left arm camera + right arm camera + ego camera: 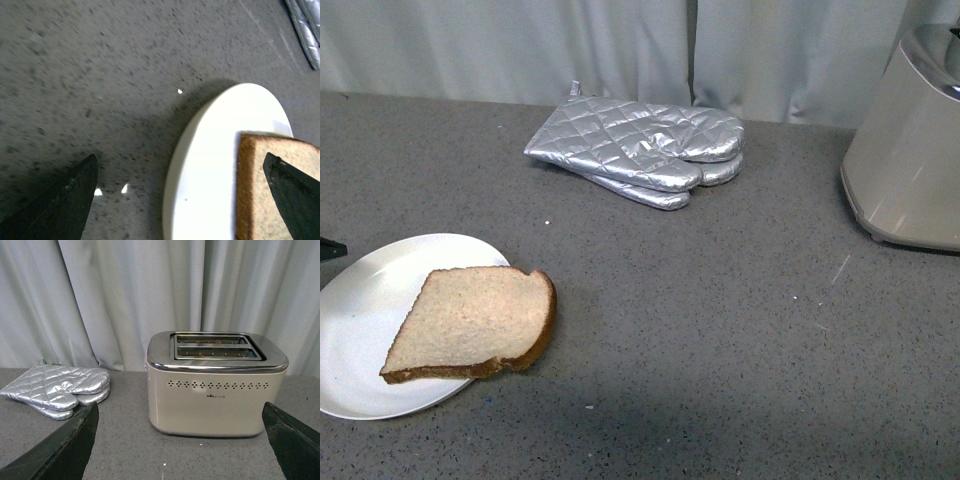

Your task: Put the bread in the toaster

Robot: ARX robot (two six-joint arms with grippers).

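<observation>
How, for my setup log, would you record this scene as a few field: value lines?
bread slice: flat on white plate, rounded end overhanging the rim
toaster: upright on gray countertop, both top slots look empty
oven mitts: silver quilted, stacked near the curtain
left gripper: open, over the plate's edge, holding nothing
right gripper: open, facing the toaster, holding nothing

Beige toaster (216, 395); quilted silver mitts (645, 150)

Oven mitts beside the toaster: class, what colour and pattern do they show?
The oven mitts are shiny silver with a quilted diamond pattern, which shows best in the front view.
</observation>
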